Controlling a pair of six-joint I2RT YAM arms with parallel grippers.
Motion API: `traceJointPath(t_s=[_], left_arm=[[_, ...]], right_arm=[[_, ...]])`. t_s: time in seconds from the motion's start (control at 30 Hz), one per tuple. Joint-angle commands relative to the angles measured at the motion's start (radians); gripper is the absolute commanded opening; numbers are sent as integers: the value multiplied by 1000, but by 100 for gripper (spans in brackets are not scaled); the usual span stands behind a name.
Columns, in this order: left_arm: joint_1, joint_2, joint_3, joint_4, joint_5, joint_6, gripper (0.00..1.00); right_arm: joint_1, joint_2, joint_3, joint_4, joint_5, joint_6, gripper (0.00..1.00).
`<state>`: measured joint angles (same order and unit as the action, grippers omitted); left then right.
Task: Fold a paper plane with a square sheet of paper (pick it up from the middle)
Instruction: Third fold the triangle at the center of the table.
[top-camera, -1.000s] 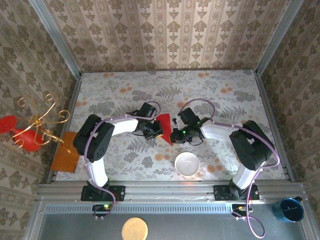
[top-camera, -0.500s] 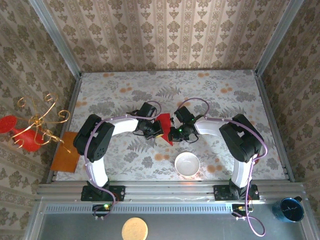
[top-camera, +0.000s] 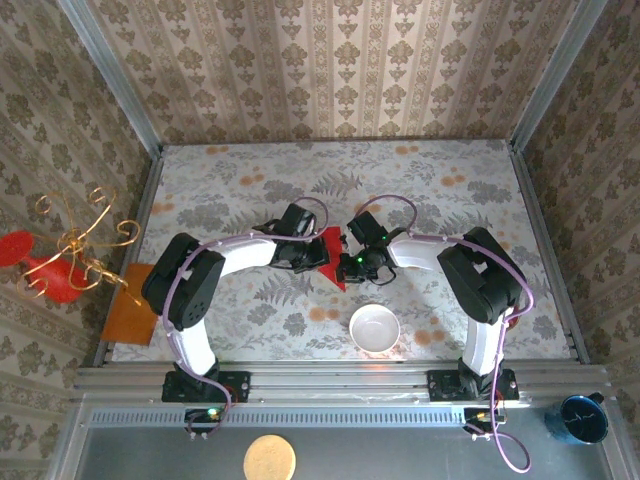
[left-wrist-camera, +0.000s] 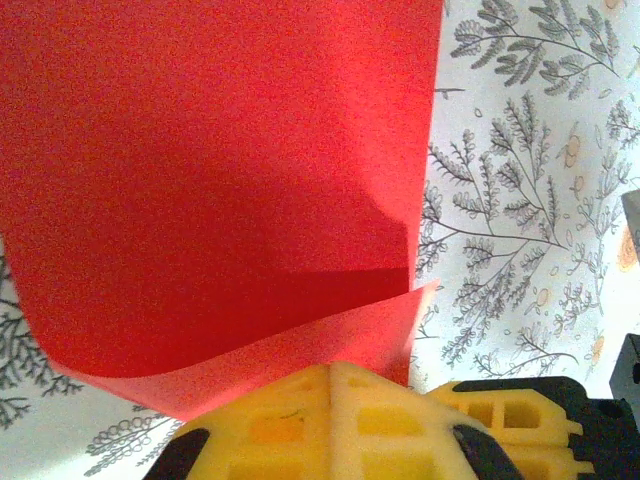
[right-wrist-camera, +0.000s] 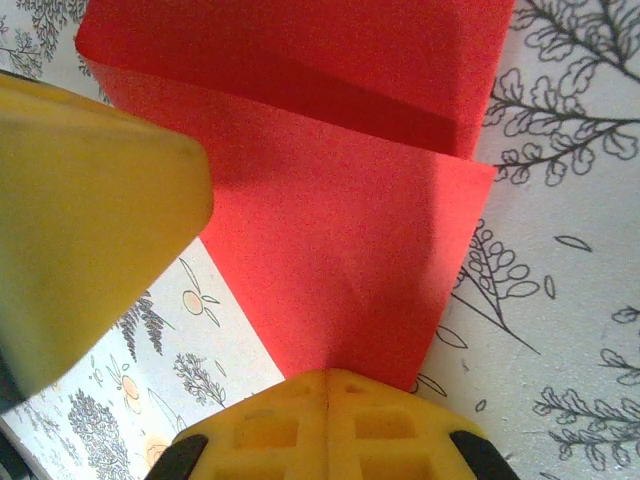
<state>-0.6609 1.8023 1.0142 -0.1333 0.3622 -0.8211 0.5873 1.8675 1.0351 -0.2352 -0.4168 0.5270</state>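
Here both claws are clenched. The left gripper (left-wrist-camera: 330, 372) and right gripper (right-wrist-camera: 328, 378) touch the paper (left-wrist-camera: 220, 180) at its near edges; whether they pinch it is hidden. The sheet, partly folded over, lies in the middle of the table (top-camera: 420, 200), its far edge cut off.

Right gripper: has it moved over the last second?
Yes, slightly left. In the top view the right gripper now sits farther left of the white bowl than before, shut on the red paper.
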Motion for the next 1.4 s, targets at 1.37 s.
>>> traceJointPath(t_s=[1.37], left_arm=[[272,-69,-65,-28,-48,190,0]], right_arm=[[-16,81,-38,-132,114,24,0]])
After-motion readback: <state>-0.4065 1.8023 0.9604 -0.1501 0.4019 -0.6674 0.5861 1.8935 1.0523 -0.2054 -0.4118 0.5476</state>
